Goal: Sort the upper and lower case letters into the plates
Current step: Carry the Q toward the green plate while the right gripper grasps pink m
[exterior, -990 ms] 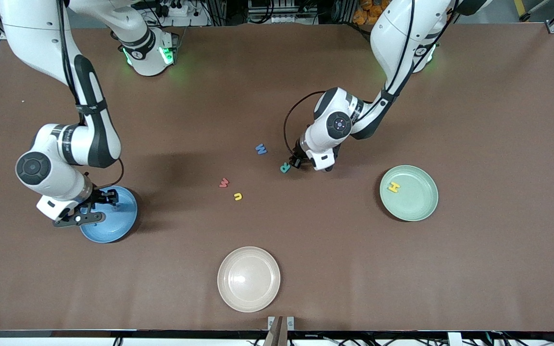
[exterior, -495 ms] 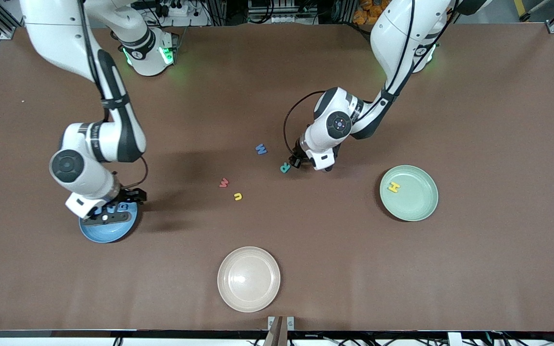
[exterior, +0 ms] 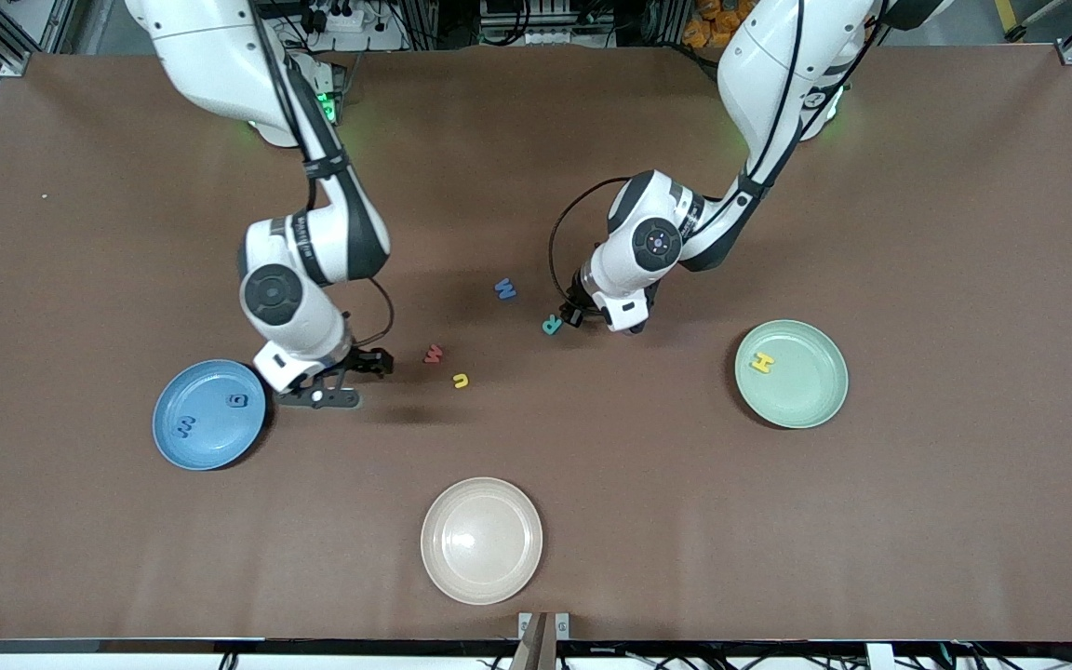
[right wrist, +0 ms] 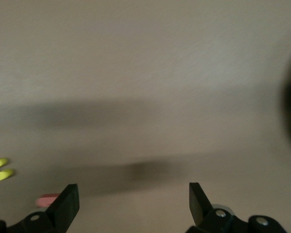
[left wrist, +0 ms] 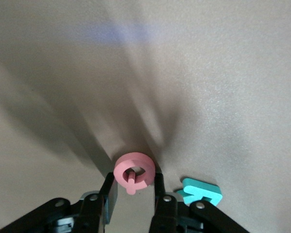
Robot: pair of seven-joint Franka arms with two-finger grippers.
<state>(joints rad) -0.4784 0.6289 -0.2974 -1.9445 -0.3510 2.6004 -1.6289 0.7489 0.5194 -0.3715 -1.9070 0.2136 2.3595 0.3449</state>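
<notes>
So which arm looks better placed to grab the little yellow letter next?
The right arm, I think. Its right gripper hangs open and empty beside the yellow letter. The left gripper is shut on a pink letter near the teal letter, so it is busy.

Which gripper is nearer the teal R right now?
Left. The left gripper is shut on a pink letter right beside the teal R; the right gripper, open, hovers by the blue plate.

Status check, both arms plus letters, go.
Left gripper shut on pink letter, beside teal R. Right gripper open, empty, between blue plate and red letter. Nothing in the way.
</notes>
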